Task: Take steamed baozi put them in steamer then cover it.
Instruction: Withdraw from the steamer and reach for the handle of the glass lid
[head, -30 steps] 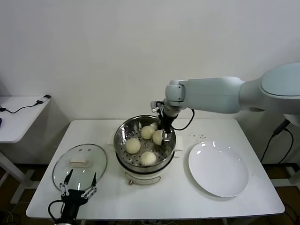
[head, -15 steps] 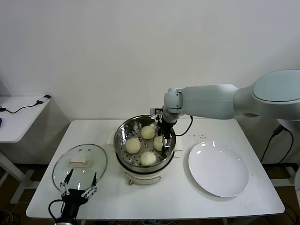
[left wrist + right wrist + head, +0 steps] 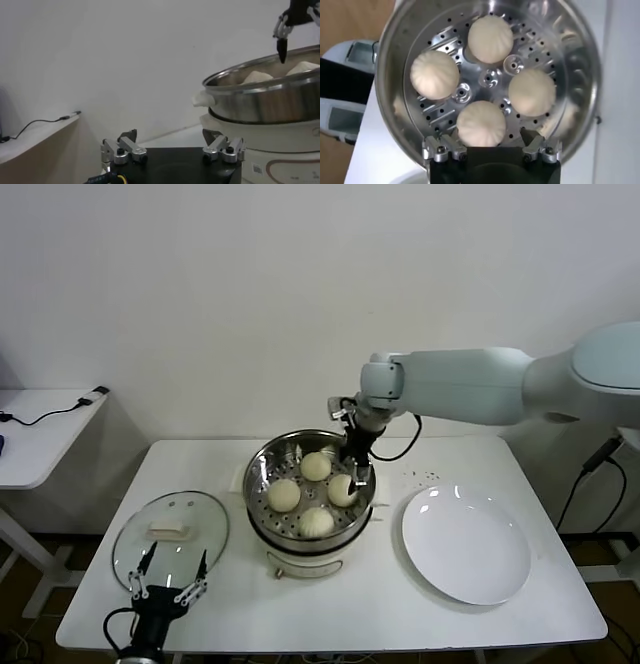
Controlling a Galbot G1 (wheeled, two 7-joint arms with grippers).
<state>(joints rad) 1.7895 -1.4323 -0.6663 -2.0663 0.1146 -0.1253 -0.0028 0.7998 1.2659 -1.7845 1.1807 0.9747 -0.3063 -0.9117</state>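
The steamer [image 3: 262, 480] stands mid-table on its cream base. Four baozi lie on its perforated floor [image 3: 487, 80]: one at the back [image 3: 316, 466], one left [image 3: 284, 495], one front [image 3: 317, 522] and one right [image 3: 342, 490]. My right gripper [image 3: 353, 474] is open and empty just above the right baozi [image 3: 481, 123], its fingers [image 3: 434, 146] apart from the bun on both sides. The glass cover [image 3: 196, 519] with its cream handle [image 3: 168, 531] lies flat on the table left of the steamer. My left gripper [image 3: 168, 581] is open and empty at the table's front left, by the cover.
An empty white plate [image 3: 465, 544] lies right of the steamer. The left wrist view shows the steamer's side [image 3: 260, 97] and pot base close by. A side table [image 3: 40, 429] with a cable stands at far left.
My right gripper lowered the fourth baozi into the steamer, let go of it and rose a little. The bun now lies on the floor. The left arm has not moved.
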